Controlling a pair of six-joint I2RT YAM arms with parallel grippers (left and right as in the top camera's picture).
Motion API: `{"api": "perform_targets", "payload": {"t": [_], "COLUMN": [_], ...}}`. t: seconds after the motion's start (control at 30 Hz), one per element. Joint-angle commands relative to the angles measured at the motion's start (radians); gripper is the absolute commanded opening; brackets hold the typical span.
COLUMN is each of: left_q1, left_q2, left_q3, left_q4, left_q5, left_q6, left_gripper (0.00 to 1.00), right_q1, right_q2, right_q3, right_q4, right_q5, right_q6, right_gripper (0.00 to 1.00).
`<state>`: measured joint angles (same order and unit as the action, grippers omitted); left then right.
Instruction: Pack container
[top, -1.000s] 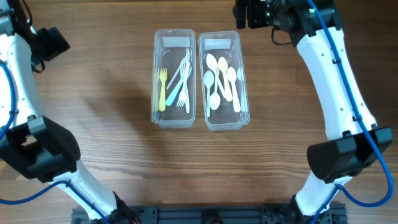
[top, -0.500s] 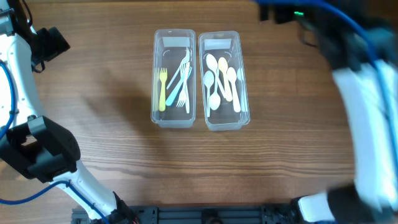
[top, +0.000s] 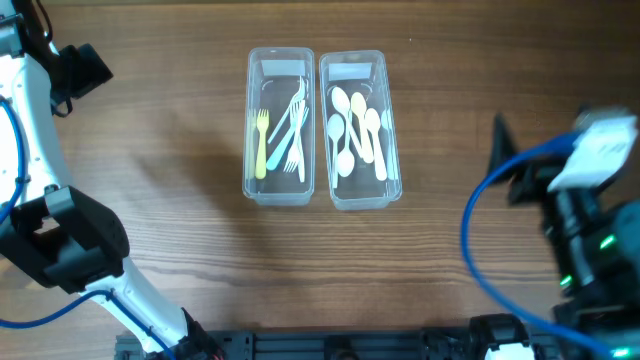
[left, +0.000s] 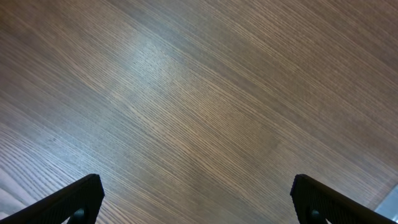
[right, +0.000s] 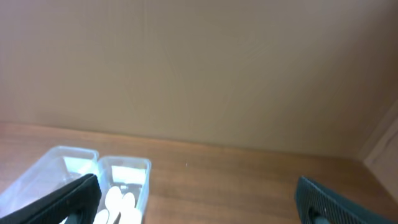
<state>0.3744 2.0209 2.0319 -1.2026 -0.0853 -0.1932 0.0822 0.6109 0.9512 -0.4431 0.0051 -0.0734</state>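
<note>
— Well, containers?
— Fork container (top: 281, 125), spoon container (top: 360, 128): at table (top: 170, 230) centre, side by side, long axes running front to back.
— Grippers?
— Left gripper (left: 199, 202), right gripper (right: 199, 200) gape empty. Right arm (top: 585, 190) blurred overhead.

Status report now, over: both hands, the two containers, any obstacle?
Left hand open, empty, over bare table. Right hand open, empty. Fork container and spoon container side by side, cutlery inside. No obstacle seen.
</note>
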Motion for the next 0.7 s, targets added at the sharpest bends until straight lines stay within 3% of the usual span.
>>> {"api": "perform_targets", "payload": {"t": [0.0, 0.07, 0.23, 0.67], "left_q1": [0.005, 0.005, 0.005, 0.005], "left_q2": [-0.029, -0.029, -0.029, -0.029], "left_q3": [-0.003, -0.003, -0.003, -0.003], "left_q4": [0.002, 0.002, 0.002, 0.002], "left_q5": [-0.01, -0.01, -0.01, -0.01], "left_q6": [0.002, 0.002, 0.002, 0.002], "left_gripper": [1.0, 1.0, 1.0, 1.0], "right_q1": [-0.004, -0.004, -0.004, -0.004], "right_q2": [-0.206, -0.327, -0.493, -0.607], "right_q3": [-0.291, -0.449, -0.629, -0.846], "right_q4": [0.146, 0.232, 0.267, 0.349], "right_q5": [0.002, -0.008, -0.013, -0.051], "right_q6": [-0.002, 0.003, 0.005, 0.073], "right_gripper": [1.0, 1.0, 1.0, 1.0]}}
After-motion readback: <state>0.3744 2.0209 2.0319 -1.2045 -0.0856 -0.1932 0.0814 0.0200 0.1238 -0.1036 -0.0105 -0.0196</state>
